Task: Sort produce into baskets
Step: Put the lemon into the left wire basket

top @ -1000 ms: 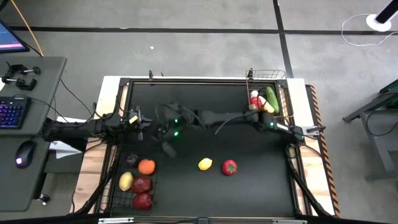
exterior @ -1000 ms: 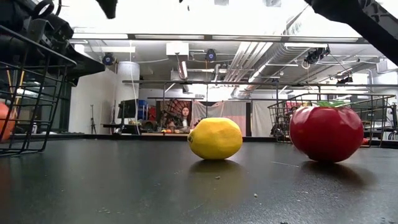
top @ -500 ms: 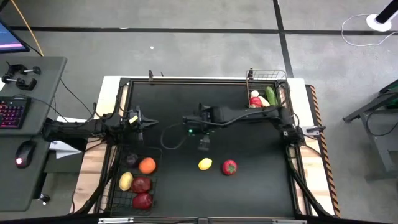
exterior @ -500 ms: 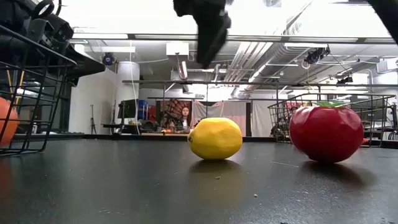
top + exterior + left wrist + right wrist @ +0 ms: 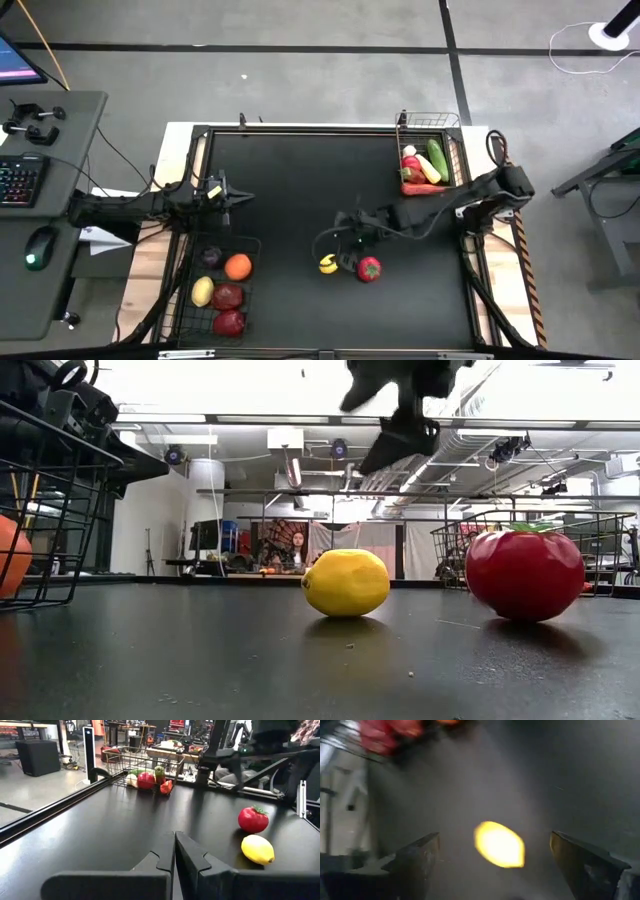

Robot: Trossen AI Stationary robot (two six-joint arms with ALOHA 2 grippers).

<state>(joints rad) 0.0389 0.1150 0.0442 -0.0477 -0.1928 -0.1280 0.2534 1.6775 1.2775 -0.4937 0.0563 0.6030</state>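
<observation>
The right gripper (image 5: 338, 257) hangs spread wide above the lemon (image 5: 328, 264), which lies on the table (image 5: 300, 180) beside the tomato (image 5: 369, 269); the left gripper (image 5: 174, 851) waits pinched together near the black basket (image 5: 250, 290).

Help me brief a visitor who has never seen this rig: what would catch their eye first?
The right gripper, fingers spread wide, hangs above the yellow lemon mid-table, the red tomato just beside it. The dark basket at the near left corner holds five round fruits, while the left gripper waits shut at the left edge.
</observation>
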